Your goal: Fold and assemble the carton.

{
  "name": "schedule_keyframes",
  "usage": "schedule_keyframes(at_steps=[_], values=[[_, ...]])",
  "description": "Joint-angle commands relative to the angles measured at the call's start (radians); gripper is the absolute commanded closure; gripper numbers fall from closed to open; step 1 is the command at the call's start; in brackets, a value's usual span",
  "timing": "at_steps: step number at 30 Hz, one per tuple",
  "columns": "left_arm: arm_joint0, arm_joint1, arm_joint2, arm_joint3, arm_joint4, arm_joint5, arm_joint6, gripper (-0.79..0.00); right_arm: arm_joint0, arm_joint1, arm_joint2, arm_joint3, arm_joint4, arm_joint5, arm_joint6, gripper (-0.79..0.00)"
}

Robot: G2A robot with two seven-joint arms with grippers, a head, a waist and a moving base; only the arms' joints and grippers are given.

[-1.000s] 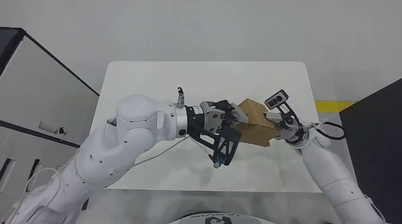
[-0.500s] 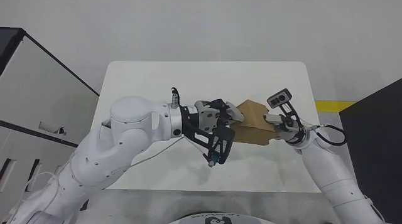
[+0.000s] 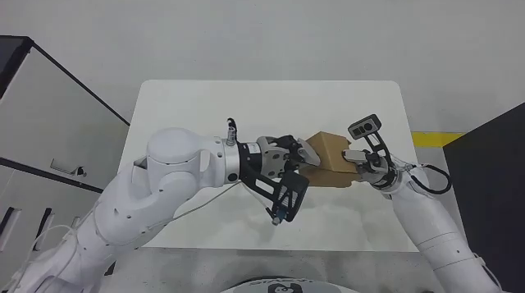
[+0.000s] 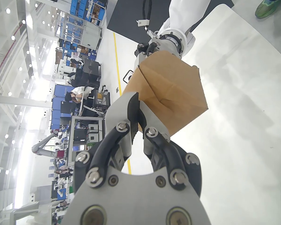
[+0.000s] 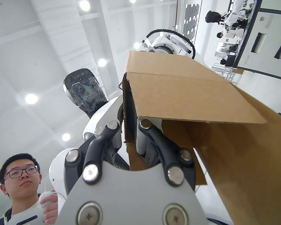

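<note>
Holding the carton (image 3: pixel 328 158) over the tabletop (image 3: pixel 205 112), pinching it at opposite ends: left claw (image 4: pixel 138 112) closed on a folded edge, right claw (image 5: pixel 131 128) closed on a wall beside a loose flap (image 5: pixel 189 99); lying lengthwise between both.

print: none legible | carton (image 4: pixel 173 87) — bare brown faces | far room (image 4: pixel 84 36) — too small to read

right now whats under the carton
The white table lies under the carton, which the left pincer and right pincer grip at opposite ends. The patch straight below it is covered, so whether it touches the table cannot be told.
</note>
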Motion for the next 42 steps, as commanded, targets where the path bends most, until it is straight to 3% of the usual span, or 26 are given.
schedule_keyframes(at_steps=[1, 42], values=[[-0.004, -0.001, 0.005, 0.003, 0.002, -0.003, 0.005, 0.000, 0.001, 0.001, -0.003, 0.000, 0.003, -0.003, 0.000, 0.000], [-0.061, -0.014, 0.066, 0.029, 0.016, 0.000, 0.010, 0.000, 0.024, 0.025, -0.051, 0.007, 0.102, -0.024, 0.000, 0.000]])
